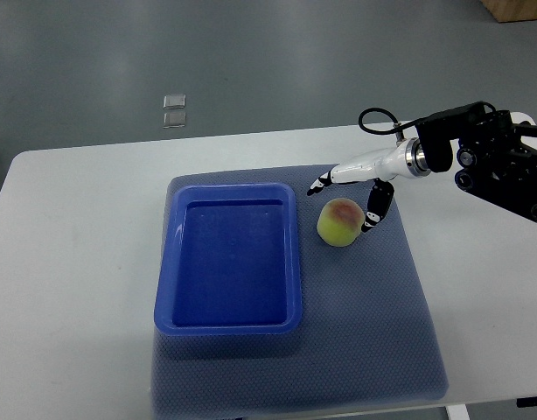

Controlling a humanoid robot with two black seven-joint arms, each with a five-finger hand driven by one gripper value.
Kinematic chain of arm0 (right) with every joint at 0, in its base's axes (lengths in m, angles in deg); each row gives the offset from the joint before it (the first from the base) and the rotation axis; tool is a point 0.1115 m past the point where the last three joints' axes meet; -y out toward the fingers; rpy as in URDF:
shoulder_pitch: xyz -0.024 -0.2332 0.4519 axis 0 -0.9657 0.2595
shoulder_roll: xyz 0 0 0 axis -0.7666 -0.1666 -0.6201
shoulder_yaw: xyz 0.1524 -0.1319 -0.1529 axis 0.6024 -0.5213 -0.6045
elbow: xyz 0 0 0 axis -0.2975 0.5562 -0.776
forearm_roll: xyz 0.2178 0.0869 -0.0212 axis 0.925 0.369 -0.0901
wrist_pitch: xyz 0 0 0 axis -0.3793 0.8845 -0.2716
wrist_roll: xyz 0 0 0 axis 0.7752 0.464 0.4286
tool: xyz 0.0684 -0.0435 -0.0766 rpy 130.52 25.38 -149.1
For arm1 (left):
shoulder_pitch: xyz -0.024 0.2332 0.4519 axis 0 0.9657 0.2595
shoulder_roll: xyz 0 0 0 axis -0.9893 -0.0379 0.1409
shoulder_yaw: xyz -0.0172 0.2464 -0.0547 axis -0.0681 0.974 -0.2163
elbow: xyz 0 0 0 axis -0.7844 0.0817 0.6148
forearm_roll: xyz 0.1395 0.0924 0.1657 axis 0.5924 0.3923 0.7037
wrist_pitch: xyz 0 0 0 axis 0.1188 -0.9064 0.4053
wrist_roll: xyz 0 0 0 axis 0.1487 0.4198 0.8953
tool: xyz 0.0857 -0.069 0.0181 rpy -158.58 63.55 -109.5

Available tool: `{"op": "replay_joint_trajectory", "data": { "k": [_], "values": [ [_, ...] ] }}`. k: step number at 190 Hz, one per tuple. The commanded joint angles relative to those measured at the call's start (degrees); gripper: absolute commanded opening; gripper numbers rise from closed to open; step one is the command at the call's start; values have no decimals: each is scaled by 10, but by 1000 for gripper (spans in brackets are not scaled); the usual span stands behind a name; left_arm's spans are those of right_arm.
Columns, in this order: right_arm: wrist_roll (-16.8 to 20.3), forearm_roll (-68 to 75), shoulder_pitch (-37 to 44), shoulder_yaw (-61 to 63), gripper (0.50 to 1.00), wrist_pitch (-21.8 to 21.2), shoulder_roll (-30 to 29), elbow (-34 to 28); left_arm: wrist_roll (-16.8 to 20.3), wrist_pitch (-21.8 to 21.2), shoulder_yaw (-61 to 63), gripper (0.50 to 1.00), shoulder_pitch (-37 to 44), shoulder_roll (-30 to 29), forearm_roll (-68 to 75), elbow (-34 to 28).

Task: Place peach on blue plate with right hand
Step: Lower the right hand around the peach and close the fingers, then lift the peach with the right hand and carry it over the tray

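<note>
A yellow-green peach [339, 222] with a red blush lies on the blue-grey mat, just right of the blue plate [168, 271], a rectangular blue tray that holds nothing. My right hand [343, 205] reaches in from the right edge and hovers over the peach. Its fingers [319, 185] are spread: one points left past the peach's top, the thumb [374, 210] hangs down beside the peach's right side. It holds nothing. My left arm does not show.
The mat [382, 332] covers the middle of a white table [67, 262]. Two small clear squares [174, 111] lie on the grey floor beyond the table. A cardboard box corner [518, 9] shows at the top right.
</note>
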State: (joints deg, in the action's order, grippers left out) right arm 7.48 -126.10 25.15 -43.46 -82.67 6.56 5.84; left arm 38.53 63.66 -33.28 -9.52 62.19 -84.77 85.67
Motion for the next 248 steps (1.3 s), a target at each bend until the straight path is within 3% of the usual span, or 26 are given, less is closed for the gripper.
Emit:
{"op": "replay_joint_trajectory", "data": {
  "k": [1, 95, 108, 118, 119, 121, 137, 140, 189, 228, 248],
  "values": [
    [1, -1, -3, -6, 926, 6, -2, 0, 0, 0, 0, 1000, 0, 0, 0, 0],
    [1, -8, -24, -29, 911, 61, -19, 7, 0, 0, 0, 1000, 0, 0, 0, 0],
    [1, -8, -24, -29, 862, 61, -19, 7, 0, 0, 0, 1000, 0, 0, 0, 0],
    [1, -8, -24, -29, 862, 61, -19, 7, 0, 0, 0, 1000, 0, 0, 0, 0],
    [1, -8, -24, -32, 814, 61, -19, 7, 0, 0, 0, 1000, 0, 0, 0, 0],
    [1, -8, -24, -32, 803, 61, -19, 7, 0, 0, 0, 1000, 0, 0, 0, 0],
    [1, -8, -24, -33, 793, 61, -19, 7, 0, 0, 0, 1000, 0, 0, 0, 0],
    [1, -8, -24, -33, 764, 61, -19, 7, 0, 0, 0, 1000, 0, 0, 0, 0],
    [1, -8, -22, -33, 754, 61, -19, 7, 0, 0, 0, 1000, 0, 0, 0, 0],
    [-1, -3, -15, -30, 662, 61, -17, 7, 0, 0, 0, 1000, 0, 0, 0, 0],
    [-3, -1, -9, -29, 652, 61, -17, 7, 0, 0, 0, 1000, 0, 0, 0, 0]
  ]
}}
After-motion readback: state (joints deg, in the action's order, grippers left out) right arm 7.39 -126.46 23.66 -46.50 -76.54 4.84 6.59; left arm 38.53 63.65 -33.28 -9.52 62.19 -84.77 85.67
